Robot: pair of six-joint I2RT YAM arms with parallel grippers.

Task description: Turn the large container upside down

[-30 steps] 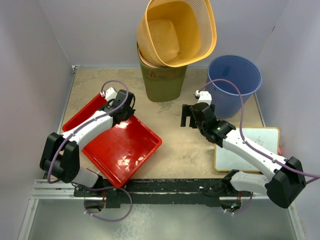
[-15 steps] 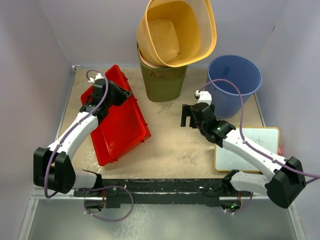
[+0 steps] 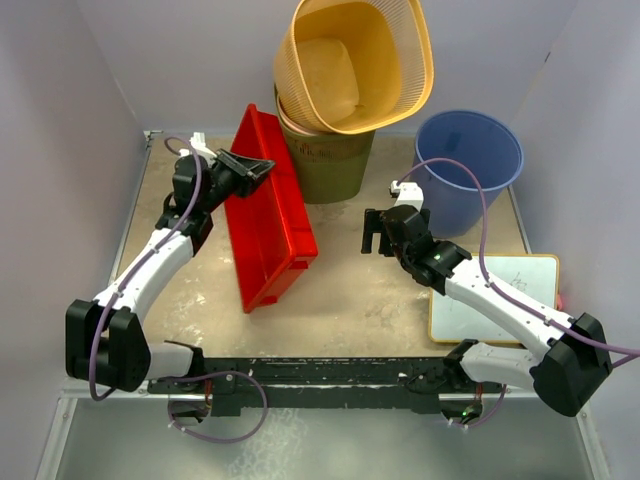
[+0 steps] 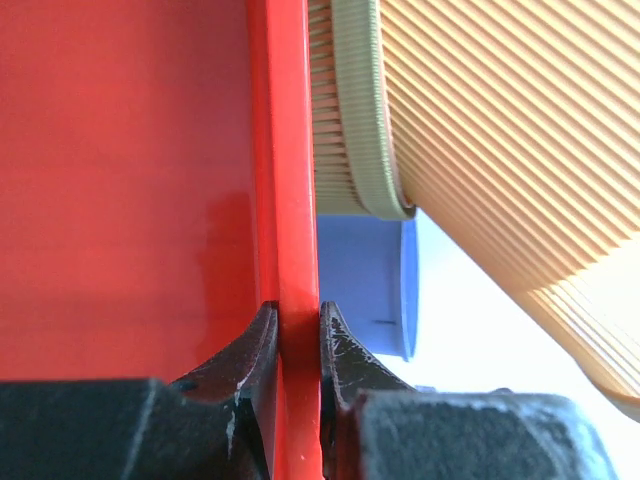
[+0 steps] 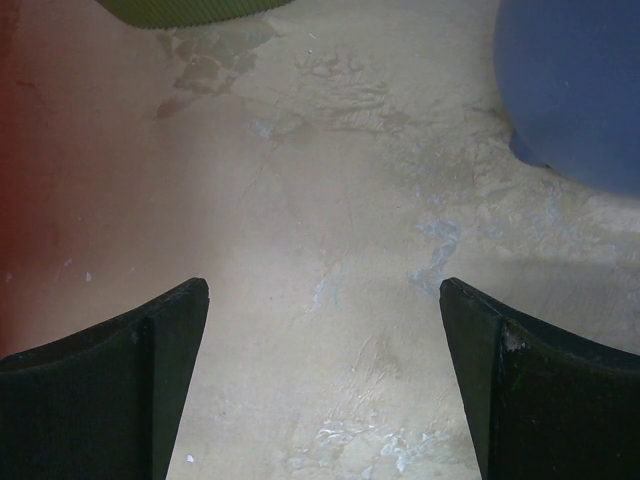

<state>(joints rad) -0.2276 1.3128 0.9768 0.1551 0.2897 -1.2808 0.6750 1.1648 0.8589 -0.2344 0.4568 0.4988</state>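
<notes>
The large red container [image 3: 268, 218] stands tipped up on its long edge at the middle left of the table, its open side facing left. My left gripper [image 3: 243, 166] is shut on its upper rim; in the left wrist view the red rim [image 4: 288, 180] is pinched between both fingers [image 4: 245, 350]. My right gripper [image 3: 373, 232] is open and empty, hovering over bare table right of the container; its wrist view shows both fingertips [image 5: 160, 330] wide apart over the table surface.
An orange basket [image 3: 350, 62] sits tilted in an olive bin [image 3: 325, 160] at the back middle, close to the red container's top. A blue bucket [image 3: 470, 165] stands at the back right. A whiteboard [image 3: 505, 290] lies at the right front.
My left gripper has lifted the red container's rim up and toward the back; it went from lying flat to standing on edge near the olive bin. The right arm has not moved.
</notes>
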